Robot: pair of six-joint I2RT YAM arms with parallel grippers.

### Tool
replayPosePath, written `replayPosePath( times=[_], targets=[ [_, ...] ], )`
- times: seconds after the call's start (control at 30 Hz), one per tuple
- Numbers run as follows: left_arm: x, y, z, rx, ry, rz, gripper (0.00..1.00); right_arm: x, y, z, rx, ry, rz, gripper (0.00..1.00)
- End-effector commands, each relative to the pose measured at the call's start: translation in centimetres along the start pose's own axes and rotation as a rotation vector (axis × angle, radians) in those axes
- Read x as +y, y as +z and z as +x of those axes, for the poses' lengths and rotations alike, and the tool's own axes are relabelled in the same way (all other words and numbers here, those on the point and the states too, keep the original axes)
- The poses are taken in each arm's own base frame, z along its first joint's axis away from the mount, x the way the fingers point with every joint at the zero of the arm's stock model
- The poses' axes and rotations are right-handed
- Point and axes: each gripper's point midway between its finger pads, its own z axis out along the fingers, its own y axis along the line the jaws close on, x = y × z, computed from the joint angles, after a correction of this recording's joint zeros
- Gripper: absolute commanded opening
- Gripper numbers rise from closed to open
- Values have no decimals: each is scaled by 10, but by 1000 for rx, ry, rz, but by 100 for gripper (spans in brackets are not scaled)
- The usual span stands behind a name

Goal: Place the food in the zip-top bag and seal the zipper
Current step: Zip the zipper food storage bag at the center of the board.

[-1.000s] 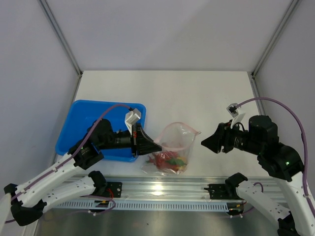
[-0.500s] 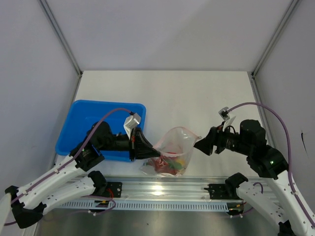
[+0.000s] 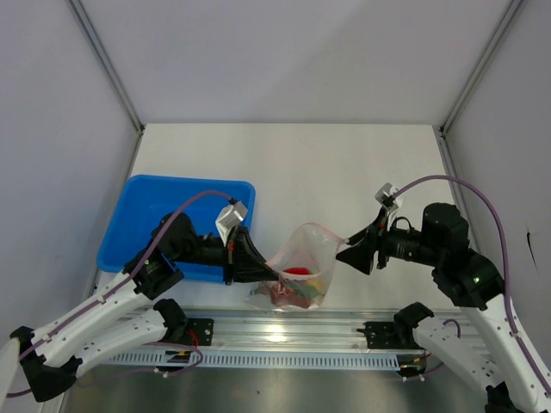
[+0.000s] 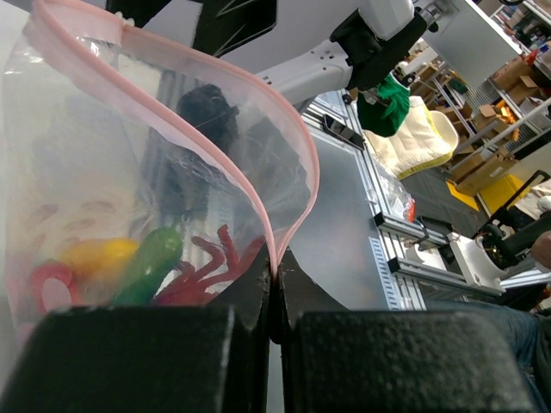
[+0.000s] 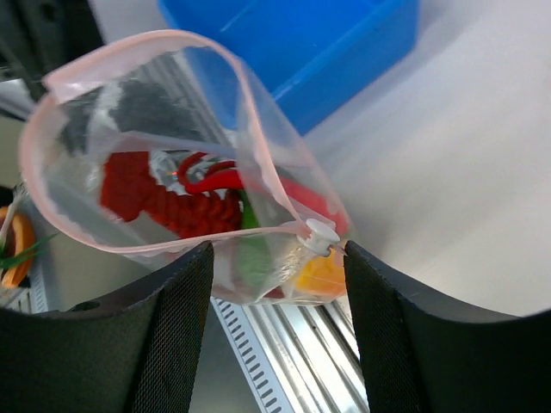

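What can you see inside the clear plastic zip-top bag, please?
The clear bag holds red chili-shaped pieces, a dark green piece and a yellow-orange oval fruit. Overlap and crinkles hide the exact count.

1. A white table (image 3: 344, 172) makes up the work surface, matte and plain.
2. Pale grey walls (image 3: 284, 52) close it in at the back and on both sides.
3. Slim metal posts (image 3: 108, 64) rise at the two back corners.
4. A blue tray (image 3: 146, 202) sits on the table's left side, near the left wall.
5. An aluminium rail (image 3: 284, 325) spans the near edge, with a bright glare at its middle. A white slotted duct (image 3: 284, 357) runs just below it, then a brushed metal sheet (image 3: 284, 391).
6. The light is soft and even, and shadows are faint.
7. The left wrist view looks out into a workshop: cardboard boxes (image 4: 508, 69), a green and cream bundle (image 4: 405, 120), and a dark floor (image 4: 430, 185) with a yellow patch (image 4: 482, 189).
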Motion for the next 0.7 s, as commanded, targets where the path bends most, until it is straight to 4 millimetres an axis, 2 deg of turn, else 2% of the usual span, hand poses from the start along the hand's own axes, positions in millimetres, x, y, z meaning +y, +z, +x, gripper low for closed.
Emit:
replayPosePath(
  times=[0.0, 0.13, 0.23, 0.33, 0.5, 0.67],
  targets=[
    [-16, -5, -6, -11, 40, 73, 1, 41, -16, -13, -14, -110, -188, 64],
    [-15, -7, -4, 1, 30, 75, 1, 53, -21, -10, 3, -113, -252, 64],
    [-16, -7, -5, 0, 25, 77, 1, 52, -19, -4, 31, -106, -268, 62],
    [-19, -7, -8, -6, 29, 85, 1, 39, -13, -6, 29, -103, -195, 62],
    [-21, -10, -7, -11, 30, 89, 1, 30, -12, -8, 10, -118, -145, 61],
    [-17, -11, -7, -12, 19, 75, 1, 42, -13, 0, 35, -102, -226, 52]
  ],
)
